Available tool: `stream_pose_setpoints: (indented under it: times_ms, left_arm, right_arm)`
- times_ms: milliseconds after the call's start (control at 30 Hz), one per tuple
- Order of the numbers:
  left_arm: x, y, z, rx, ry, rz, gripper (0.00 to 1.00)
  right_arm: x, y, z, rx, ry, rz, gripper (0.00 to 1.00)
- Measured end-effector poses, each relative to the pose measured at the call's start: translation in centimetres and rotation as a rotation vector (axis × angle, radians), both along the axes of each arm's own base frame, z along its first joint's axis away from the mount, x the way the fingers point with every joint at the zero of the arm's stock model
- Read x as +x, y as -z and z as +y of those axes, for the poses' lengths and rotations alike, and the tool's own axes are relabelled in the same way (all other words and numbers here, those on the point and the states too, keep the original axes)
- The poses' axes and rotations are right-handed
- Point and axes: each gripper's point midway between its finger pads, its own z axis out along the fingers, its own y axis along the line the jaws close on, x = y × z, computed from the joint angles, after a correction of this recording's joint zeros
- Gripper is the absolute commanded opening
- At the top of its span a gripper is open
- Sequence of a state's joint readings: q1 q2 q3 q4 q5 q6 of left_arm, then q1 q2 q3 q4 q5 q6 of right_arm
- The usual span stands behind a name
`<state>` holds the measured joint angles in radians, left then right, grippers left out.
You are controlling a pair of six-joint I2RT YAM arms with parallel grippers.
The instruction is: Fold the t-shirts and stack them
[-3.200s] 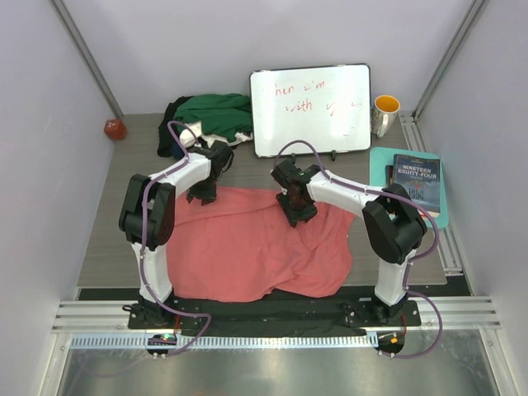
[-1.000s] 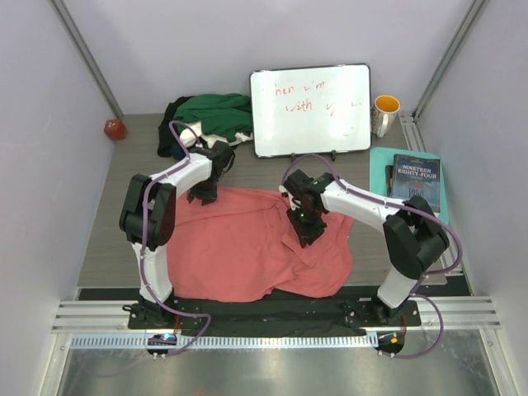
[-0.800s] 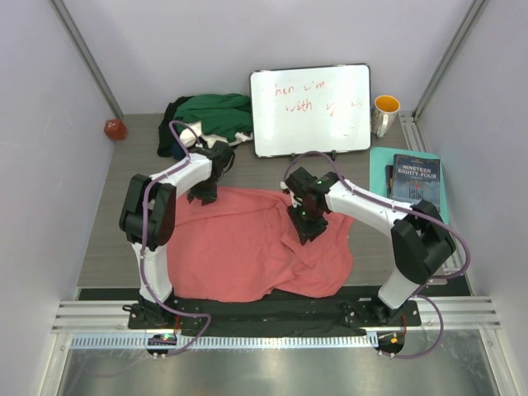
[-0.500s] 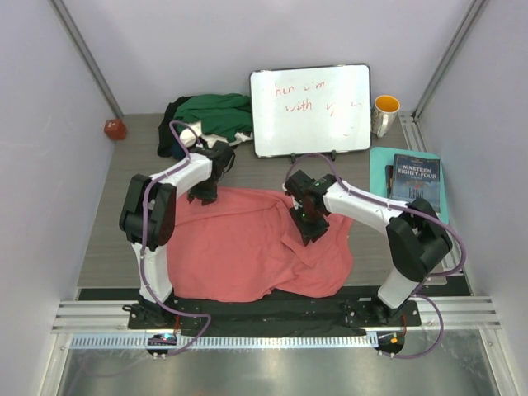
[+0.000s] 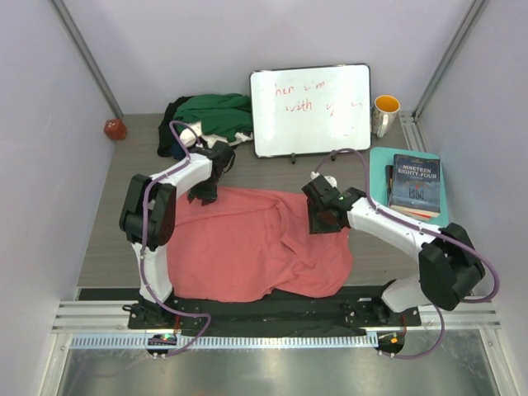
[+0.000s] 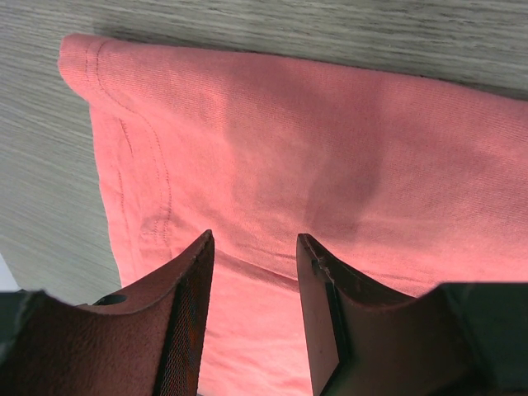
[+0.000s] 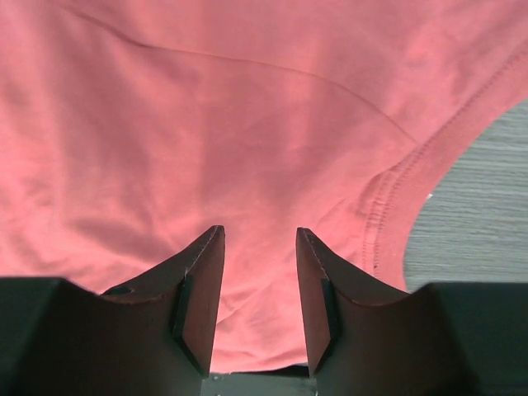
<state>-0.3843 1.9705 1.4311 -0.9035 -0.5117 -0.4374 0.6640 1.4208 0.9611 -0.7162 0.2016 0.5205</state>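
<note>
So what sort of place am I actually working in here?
Most likely a lab robot test cell, not a home: plain walls box in a small table, the arms mount on metal rails, and staged props (whiteboard, mug, book) sit near the salmon-pink t-shirt.

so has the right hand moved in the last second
Yes. The right hand has shifted right across the salmon-pink t-shirt, closer to the book.

A white board [image 5: 312,109] with red writing stands at the counter's [image 5: 124,235] back, mug [image 5: 384,115] beside it, book [image 5: 415,183] on a teal mat [image 5: 378,165], red lump [image 5: 115,129] far left.
</note>
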Motion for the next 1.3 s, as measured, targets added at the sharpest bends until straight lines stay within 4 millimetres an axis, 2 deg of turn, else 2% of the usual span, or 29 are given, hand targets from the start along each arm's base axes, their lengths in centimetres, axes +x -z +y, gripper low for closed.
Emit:
stream_pose_setpoints:
  times_ms: [200, 600, 700, 733, 833, 1100, 1300]
  left_arm:
    - [-0.1, 0.0, 0.0, 0.001, 0.002, 0.002, 0.45]
    - [-0.1, 0.0, -0.1, 0.002, 0.005, 0.004, 0.45]
    - [-0.1, 0.0, -0.1, 0.002, 0.006, 0.005, 0.45]
    - [-0.2, 0.0, -0.2, 0.002, 0.006, 0.005, 0.45]
    - [-0.2, 0.0, -0.2, 0.002, 0.009, 0.005, 0.45]
    - [-0.2, 0.0, -0.3, 0.002, 0.011, 0.005, 0.45]
    - [-0.2, 0.0, -0.6, 0.003, 0.018, 0.008, 0.45]
  right_arm:
    - [-0.3, 2.3, -1.9, -0.044, 0.081, 0.027, 0.45]
    - [-1.0, 4.6, -3.1, -0.022, 0.156, 0.086, 0.43]
    - [-1.2, 5.1, -2.8, -0.014, 0.154, 0.107, 0.34]
    - [-1.2, 5.3, -2.7, -0.009, 0.153, 0.111, 0.27]
    - [-1.3, 5.4, -2.5, 0.003, 0.151, 0.117, 0.22]
    - [-1.4, 5.3, -2.5, 0.000, 0.151, 0.119, 0.24]
    - [-1.0, 3.9, -3.2, -0.033, 0.166, 0.091, 0.24]
